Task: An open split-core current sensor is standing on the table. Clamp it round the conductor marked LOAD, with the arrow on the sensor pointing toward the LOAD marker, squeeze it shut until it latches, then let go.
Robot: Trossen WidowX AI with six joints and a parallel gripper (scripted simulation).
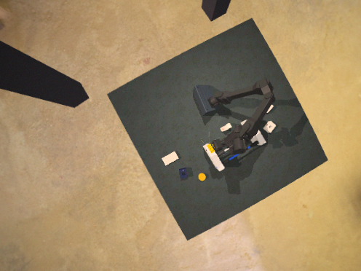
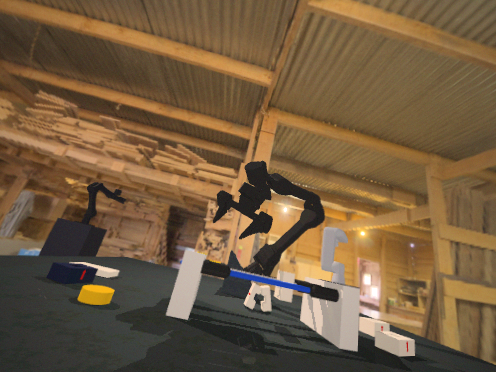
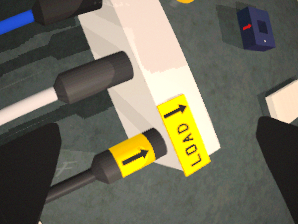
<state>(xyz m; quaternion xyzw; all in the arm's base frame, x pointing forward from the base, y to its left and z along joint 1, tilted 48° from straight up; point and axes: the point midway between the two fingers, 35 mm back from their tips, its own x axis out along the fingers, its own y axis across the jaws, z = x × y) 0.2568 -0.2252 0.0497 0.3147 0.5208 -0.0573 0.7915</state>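
Observation:
The open sensor [image 1: 225,127] [image 2: 253,291] is white with a red mark. It stands on the table behind the conductors, with its jaws apart. The LOAD conductor [image 3: 132,152] is dark, with a yellow arrow band at its end. The yellow LOAD marker [image 1: 211,148] [image 3: 186,135] sits on the white end block [image 1: 215,159] [image 2: 185,285] [image 3: 165,65]. My gripper [image 1: 228,146] [image 2: 228,229] [image 3: 161,129] is open and empty, above the conductors near that block. The sensor is away from the fingers and is not clearly visible in the wrist view.
Blue [image 1: 233,157] [image 2: 272,281] and white [image 3: 30,104] conductors run beside LOAD. A tall pale hooked piece [image 2: 328,250] rises by the other end block [image 2: 330,315]. A yellow disc [image 1: 201,176] [image 2: 96,295], navy block [image 1: 182,171] [image 3: 256,30] and white slab [image 1: 169,158] lie beyond the LOAD end.

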